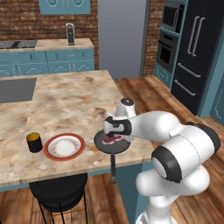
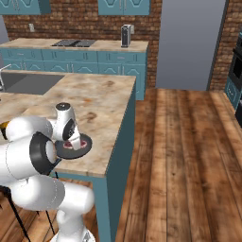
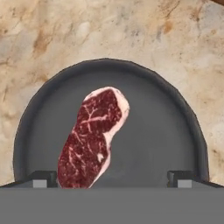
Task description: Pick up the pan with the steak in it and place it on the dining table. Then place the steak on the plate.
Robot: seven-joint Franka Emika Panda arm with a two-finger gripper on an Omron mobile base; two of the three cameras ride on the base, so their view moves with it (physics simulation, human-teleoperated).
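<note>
The open gripper [image 3: 112, 179] hangs right above the steak [image 3: 93, 139], whose long side runs from 7 to 1 o'clock in the pan [image 3: 166, 131].

Count on the desk [image 1: 65, 100]: one pan [image 1: 114, 146], one steak [image 1: 112, 139] lying in it, one plate [image 1: 64, 146] with a red rim, one small black cup [image 1: 34, 142] with a yellow inside.

One desk with a speckled stone top.

One black stool [image 1: 59, 192] under its near edge.

One robot arm [image 1: 175, 148], with one hand [image 1: 114, 130] over the pan.

Two dark finger tips [image 3: 43, 178] in the hand view.

Back counter [image 1: 48, 44]: one tall dark appliance [image 1: 70, 34], one cooktop [image 2: 73, 43].
</note>
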